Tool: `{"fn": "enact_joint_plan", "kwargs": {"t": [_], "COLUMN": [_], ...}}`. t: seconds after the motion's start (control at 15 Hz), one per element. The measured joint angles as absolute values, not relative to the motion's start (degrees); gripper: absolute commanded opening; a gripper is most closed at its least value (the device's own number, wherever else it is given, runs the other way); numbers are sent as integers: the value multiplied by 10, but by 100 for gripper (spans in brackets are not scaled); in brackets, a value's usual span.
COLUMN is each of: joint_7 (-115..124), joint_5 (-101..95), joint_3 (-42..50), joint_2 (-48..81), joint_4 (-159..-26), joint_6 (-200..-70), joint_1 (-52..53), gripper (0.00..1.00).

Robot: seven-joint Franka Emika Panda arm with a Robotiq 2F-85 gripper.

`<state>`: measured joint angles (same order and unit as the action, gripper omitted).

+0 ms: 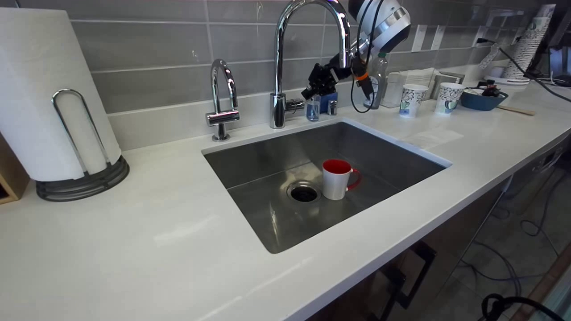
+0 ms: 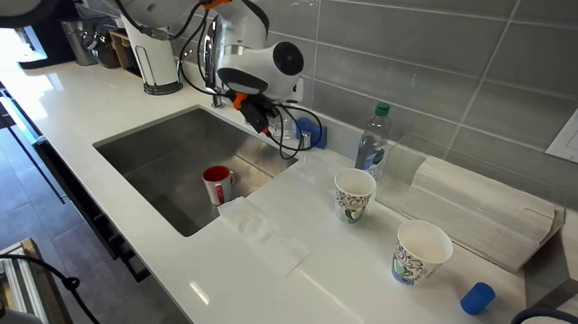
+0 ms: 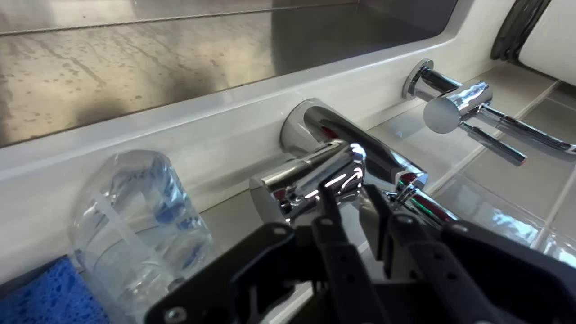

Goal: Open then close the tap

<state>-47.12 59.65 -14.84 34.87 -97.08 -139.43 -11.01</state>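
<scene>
- Gripper (image 3: 348, 189) narrowly parted, poised by the handle (image 3: 310, 180) of the gooseneck faucet (image 1: 279, 67); contact can't be judged!
- Clear bottle (image 3: 139, 225) could be toppled by any sideways swing!

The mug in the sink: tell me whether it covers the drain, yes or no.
No, in an exterior view the mug stands upright beside the drain, whose opening is in plain sight.
</scene>
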Motion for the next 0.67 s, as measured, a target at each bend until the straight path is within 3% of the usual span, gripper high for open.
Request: {"fn": "enact_joint_plan", "kwargs": {"t": [0.4, 0.47, 0.67], "joint_7": [-421, -399, -337], "joint_5": [565, 543, 469], "joint_3": [-100, -86, -56], "joint_2": [322, 311, 274], "joint_4": [-981, -988, -1019], "joint_6": [-1388, -1388, -1386], "joint_1": [-66, -55, -37], "gripper": [94, 98, 100]}}
